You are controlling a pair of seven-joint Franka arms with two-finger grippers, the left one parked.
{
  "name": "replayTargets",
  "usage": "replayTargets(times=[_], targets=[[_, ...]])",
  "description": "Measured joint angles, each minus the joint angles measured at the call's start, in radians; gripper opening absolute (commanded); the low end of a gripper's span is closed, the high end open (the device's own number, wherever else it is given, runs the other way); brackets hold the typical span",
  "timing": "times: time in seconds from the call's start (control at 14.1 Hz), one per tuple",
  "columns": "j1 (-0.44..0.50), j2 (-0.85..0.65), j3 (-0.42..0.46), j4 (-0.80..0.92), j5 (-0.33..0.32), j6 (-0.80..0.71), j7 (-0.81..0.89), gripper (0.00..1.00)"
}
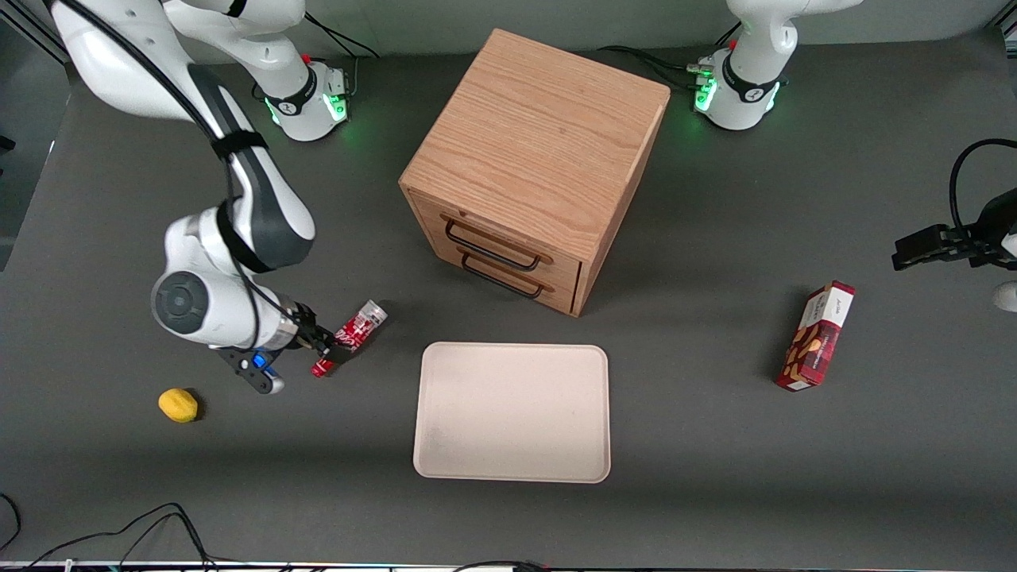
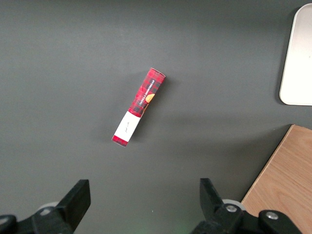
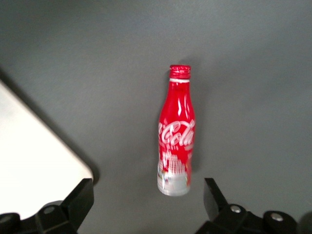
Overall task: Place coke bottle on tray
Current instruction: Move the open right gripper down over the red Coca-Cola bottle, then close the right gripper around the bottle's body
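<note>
The coke bottle [image 1: 355, 328], small, red, with a white script logo and a silvery base, lies on its side on the dark table beside the tray, toward the working arm's end. Its cap points toward the front camera. The right wrist view shows it whole [image 3: 176, 136], lying flat. My right gripper [image 1: 324, 343] hovers over the bottle's base half, open and holding nothing. Its two black fingers stand wide apart [image 3: 147, 191], with the bottle's base between their lines and touching neither. The cream-beige tray [image 1: 512, 413] lies flat and bare; one corner shows in the right wrist view [image 3: 29, 156].
A wooden drawer cabinet [image 1: 532, 167] stands farther from the front camera than the tray. A yellow lemon [image 1: 178, 404] lies near the working arm. A red snack box [image 1: 818, 336] lies toward the parked arm's end, also in the left wrist view [image 2: 139, 106].
</note>
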Motion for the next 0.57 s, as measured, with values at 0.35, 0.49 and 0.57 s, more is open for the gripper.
replayTargets(times=[0.35,0.49,0.57], targets=[[0.001,0.077,0.001,-0.137,-0.058,0.243,0.068,1.0],[0.002,0.085,0.001,-0.169,-0.06,0.285,0.071,0.68],[0.002,0.086,0.001,-0.181,-0.06,0.304,0.072,0.01]])
